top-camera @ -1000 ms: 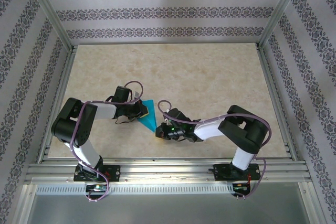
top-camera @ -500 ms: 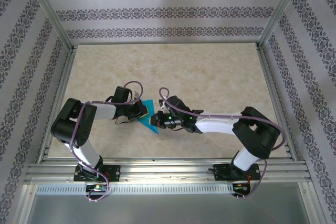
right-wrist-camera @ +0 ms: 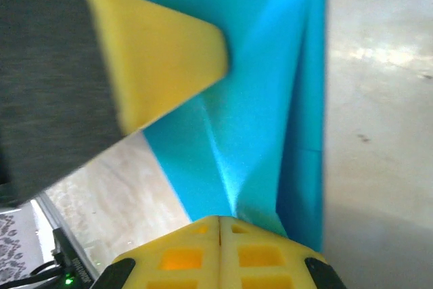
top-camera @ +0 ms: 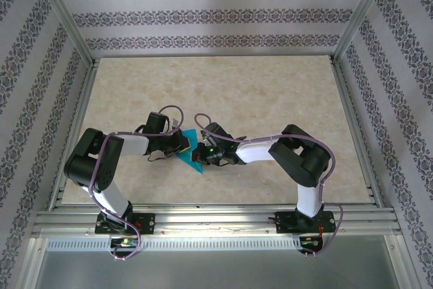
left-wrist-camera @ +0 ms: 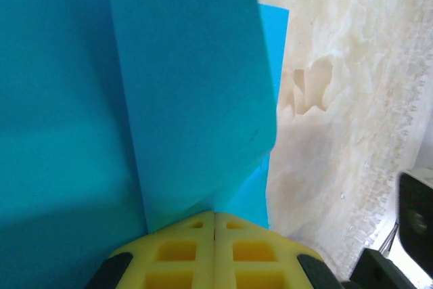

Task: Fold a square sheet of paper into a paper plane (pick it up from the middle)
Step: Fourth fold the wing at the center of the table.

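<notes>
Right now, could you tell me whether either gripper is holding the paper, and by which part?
Nothing looks gripped. The left gripper and right gripper are both shut on nothing, their tips resting against the folded paper.

I see the paper (left-wrist-camera: 189,99) as thin, smooth and matt, with a faint sheen along its creases. The yellow finger pads (left-wrist-camera: 176,255) look like dull moulded foam or rubber. The table (top-camera: 270,93) looks like lightly glossy marbled laminate, edged by brushed metal rails (top-camera: 216,220).
</notes>
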Motion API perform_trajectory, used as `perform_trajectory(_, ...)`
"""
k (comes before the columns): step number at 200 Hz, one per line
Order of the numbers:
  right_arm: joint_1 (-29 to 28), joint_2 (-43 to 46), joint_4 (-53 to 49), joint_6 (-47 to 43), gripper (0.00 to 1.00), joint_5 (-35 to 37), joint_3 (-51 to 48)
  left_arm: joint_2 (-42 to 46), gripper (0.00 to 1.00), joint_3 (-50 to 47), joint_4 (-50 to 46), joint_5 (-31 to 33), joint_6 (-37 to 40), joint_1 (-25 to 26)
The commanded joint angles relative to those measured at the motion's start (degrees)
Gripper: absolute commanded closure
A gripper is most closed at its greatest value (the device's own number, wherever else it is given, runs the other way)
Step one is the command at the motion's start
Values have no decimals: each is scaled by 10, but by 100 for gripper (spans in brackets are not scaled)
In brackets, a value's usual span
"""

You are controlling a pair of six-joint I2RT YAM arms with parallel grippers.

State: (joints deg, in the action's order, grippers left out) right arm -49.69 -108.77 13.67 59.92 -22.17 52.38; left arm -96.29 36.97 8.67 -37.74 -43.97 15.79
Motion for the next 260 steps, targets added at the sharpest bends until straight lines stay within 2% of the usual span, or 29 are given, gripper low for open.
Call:
perform_trajectory(1,3,-21,-13,9,95,-6,-14,-3,97,-20,-33,34,5,2)
perform_trajectory(47,2,-30,-2,14,97,-14,-60,10,94,-15,-34,34,4,2)
perform_trajectory(87,7,-29,-16,-17,99,-32,-55,55,89,-16,-18,12,-5,2)
perform_trajectory(143,15,-25,-19,-22,100,-35,-56,129,95,-44,-45,3,-23,11)
perform_trajectory(206,19,-18,-27,-30,100,-35,-60,76,95,-27,-35,-12,-25,49)
perform_trajectory(260,19,-18,-31,-32,100,-34,-60,41,95,-22,-40,24,-16,50)
